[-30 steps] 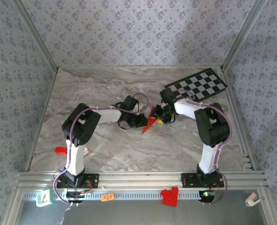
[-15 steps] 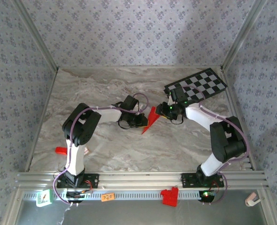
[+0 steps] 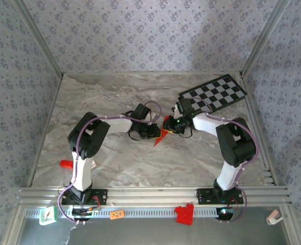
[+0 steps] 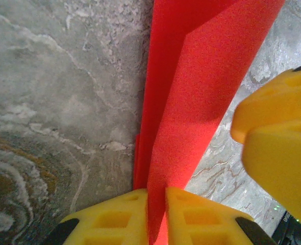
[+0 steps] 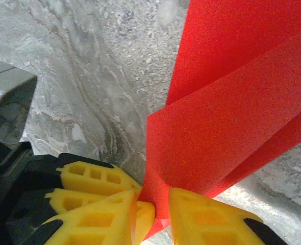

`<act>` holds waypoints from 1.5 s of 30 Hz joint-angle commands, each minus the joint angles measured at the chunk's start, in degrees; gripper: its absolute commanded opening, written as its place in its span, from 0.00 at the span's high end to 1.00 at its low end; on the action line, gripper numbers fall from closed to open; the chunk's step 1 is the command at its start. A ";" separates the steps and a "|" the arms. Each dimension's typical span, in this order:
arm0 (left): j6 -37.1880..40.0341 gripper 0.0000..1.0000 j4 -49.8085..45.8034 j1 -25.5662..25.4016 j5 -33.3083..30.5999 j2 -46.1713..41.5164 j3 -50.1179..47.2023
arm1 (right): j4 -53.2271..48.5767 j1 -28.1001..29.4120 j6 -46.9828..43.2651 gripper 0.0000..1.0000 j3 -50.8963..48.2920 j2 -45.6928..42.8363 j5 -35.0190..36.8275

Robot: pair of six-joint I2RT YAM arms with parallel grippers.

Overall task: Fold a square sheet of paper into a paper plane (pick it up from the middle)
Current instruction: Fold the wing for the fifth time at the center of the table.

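Observation:
The red paper [image 3: 164,134], folded into a slim pointed plane shape with a centre crease, stands on edge mid-table between both grippers. My left gripper [image 3: 157,131] is shut on its folded edge; in the left wrist view the paper [image 4: 201,76] runs up from between the yellow fingertips of the left gripper [image 4: 156,193]. My right gripper [image 3: 170,125] meets it from the right. In the right wrist view the paper [image 5: 232,102] fans out from the right gripper [image 5: 153,198], between its part-open yellow fingers. The left gripper's fingers [image 5: 89,178] sit close beside it.
A black-and-white checkered board [image 3: 211,94] lies at the back right, just behind the right arm. A small red bracket [image 3: 65,164] rests at the table's left edge, another red piece [image 3: 185,213] on the front rail. Patterned walls enclose three sides.
The right arm swung its elbow outward and back while its gripper moved onto the paper's upper end and its jaws narrowed around it. The left gripper kept its hold in place.

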 commanded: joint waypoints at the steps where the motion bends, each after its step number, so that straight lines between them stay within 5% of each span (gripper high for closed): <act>1: 0.21 0.83 -4.96 -0.48 -1.88 3.52 -0.78 | -0.23 0.26 -1.03 0.75 1.31 1.38 0.36; 38: 0.10 0.84 -6.60 -0.47 -2.76 3.41 -0.23 | -3.75 -0.12 0.69 0.75 1.83 5.86 5.36; 45: -0.18 0.81 -7.73 -0.04 -3.92 -2.95 -0.05 | -7.44 -0.05 0.16 0.75 3.34 7.03 7.10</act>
